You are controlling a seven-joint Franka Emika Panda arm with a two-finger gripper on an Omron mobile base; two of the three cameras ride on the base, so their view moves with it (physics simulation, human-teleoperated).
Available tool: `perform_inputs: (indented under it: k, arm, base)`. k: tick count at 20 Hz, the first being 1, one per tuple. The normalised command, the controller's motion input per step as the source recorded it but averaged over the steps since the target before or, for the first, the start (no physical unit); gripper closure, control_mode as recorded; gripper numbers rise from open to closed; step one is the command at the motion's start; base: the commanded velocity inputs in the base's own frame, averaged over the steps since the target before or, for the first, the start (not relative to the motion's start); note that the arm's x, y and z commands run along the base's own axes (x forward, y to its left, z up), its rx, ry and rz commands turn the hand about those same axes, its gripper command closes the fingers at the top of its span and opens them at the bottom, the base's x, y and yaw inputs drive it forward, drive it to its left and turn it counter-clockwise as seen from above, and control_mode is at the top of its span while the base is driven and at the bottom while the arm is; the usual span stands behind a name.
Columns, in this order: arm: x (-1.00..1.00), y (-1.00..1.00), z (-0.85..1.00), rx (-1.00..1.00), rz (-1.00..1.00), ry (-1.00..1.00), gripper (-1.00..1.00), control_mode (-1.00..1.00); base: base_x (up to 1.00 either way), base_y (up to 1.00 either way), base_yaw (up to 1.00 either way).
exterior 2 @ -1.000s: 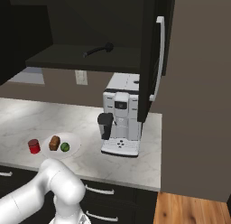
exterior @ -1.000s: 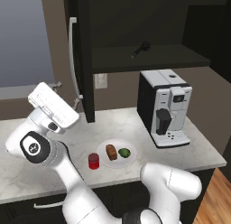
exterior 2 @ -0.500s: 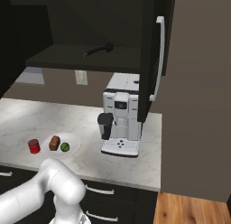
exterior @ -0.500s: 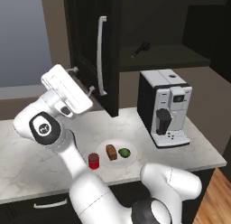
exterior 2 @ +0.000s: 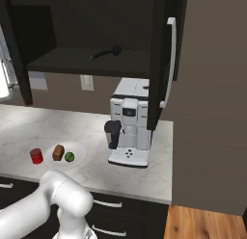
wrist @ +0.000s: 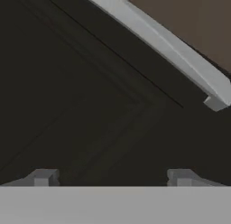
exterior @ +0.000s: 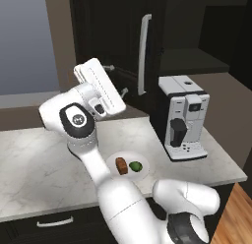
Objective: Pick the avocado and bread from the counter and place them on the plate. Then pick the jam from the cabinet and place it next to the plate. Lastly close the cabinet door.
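Observation:
My gripper point(exterior: 118, 79) is open, its fingertips against the front of the dark cabinet door point(exterior: 113, 36), left of the door's silver bar handle point(exterior: 144, 53). In the hand view the gripper point(wrist: 113, 177) faces the door panel point(wrist: 81, 105) closely, with the handle point(wrist: 167, 42) running slantwise above. The cabinet point(exterior 2: 72, 35) still stands open, seen from the right. On the white plate point(exterior 2: 80, 155) lie the bread point(exterior 2: 58, 152) and the avocado point(exterior 2: 69, 156). The red jam point(exterior 2: 36, 156) stands on the counter point(exterior 2: 29, 127) just left of the plate. The bread point(exterior: 121, 165) and avocado point(exterior: 135, 166) also sit on the plate point(exterior: 142, 173).
A white coffee machine point(exterior: 183, 117) stands on the counter right of the plate. A dark long-handled tool point(exterior 2: 103, 52) lies on the cabinet shelf. The second cabinet door point(exterior 2: 164, 55) with its handle hangs over the machine. Bare marble lies at the left.
The cabinet door has swung rightward toward shut, with my hand rising and following against its front. The food, jam and coffee machine have stayed put.

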Motion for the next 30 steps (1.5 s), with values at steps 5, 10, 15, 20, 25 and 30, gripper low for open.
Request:
perform_inputs:
  k: [5, 10, 15, 20, 25, 30]
  arm:
    - [0.33, -1.0, 0.0, 0.21, 0.22, -0.01, -1.0, -1.0]
    - [0.75, -0.98, -0.07, 0.19, 0.25, 0.01, -1.0, -1.0]
    - [1.0, -0.86, -0.22, 0.11, 0.3, 0.05, -1.0, -1.0]
    - [0.98, -0.88, -0.22, 0.11, 0.3, 0.03, -1.0, -1.0]
    - [0.86, -0.89, -0.23, 0.1, 0.32, 0.01, -1.0, -1.0]
    - [0.86, -0.85, -0.14, 0.1, 0.3, 0.03, -1.0, -1.0]
  base:
    - [0.0, 0.0, 0.0]
    - [0.0, 0.0, 0.0]
    - [0.0, 0.0, 0.0]
    - [0.0, 0.0, 0.0]
    - [0.0, 0.0, 0.0]
    - [0.0, 0.0, 0.0]
